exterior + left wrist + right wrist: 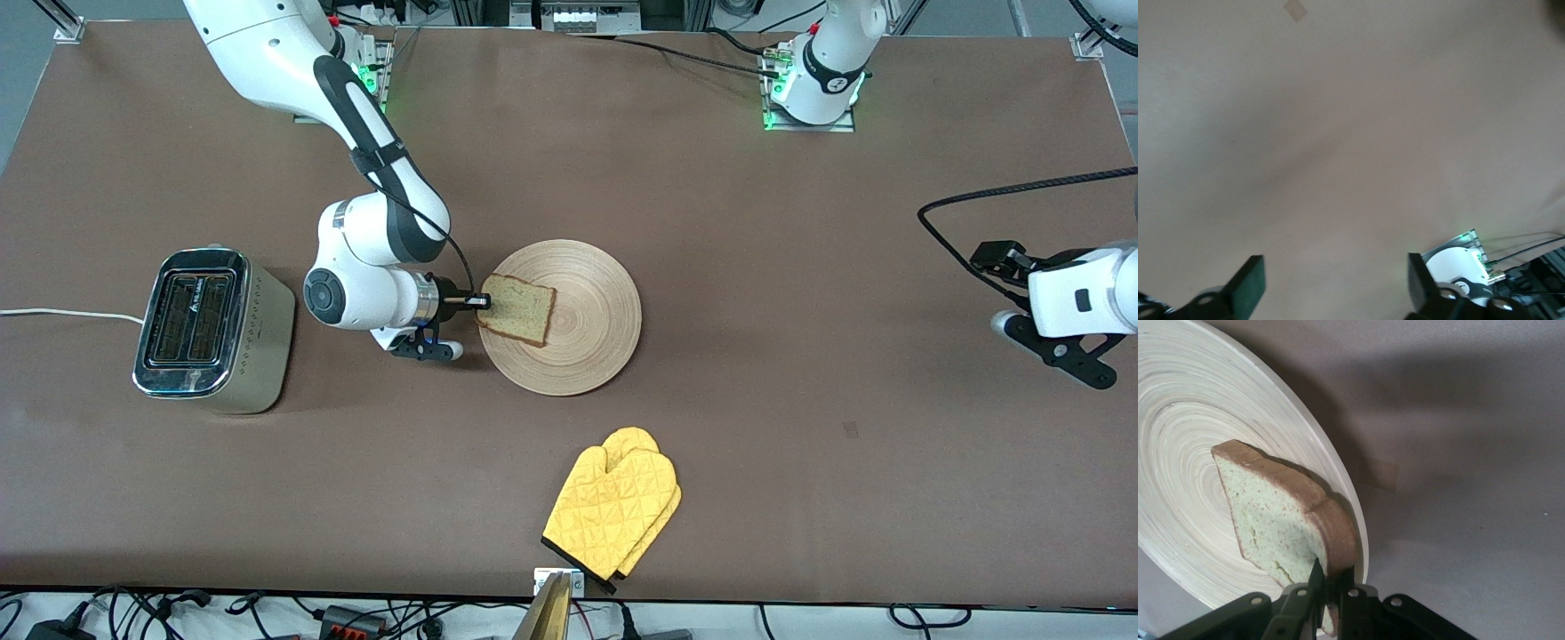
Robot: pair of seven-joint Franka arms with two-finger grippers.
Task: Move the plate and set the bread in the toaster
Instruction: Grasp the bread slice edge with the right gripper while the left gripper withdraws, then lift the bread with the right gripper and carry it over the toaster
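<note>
The light-wood plate [578, 342] lies in the middle of the table. The bread [518, 309] is a brown-crusted slice over the plate's side toward the toaster, tilted up off it. My right gripper [482, 302] is shut on the bread's edge; in the right wrist view the fingers [1317, 581] pinch the slice [1275, 520] above the plate [1185, 453]. The cream and chrome toaster [213, 331] stands toward the right arm's end, slots up and empty. My left gripper [1335, 287] is open and empty, held over bare table at the left arm's end [1053, 342].
A yellow oven mitt [613, 511] lies nearer to the front camera than the plate. The toaster's white cord [62, 313] runs off the table's end. A black cable [1005, 196] hangs by the left arm.
</note>
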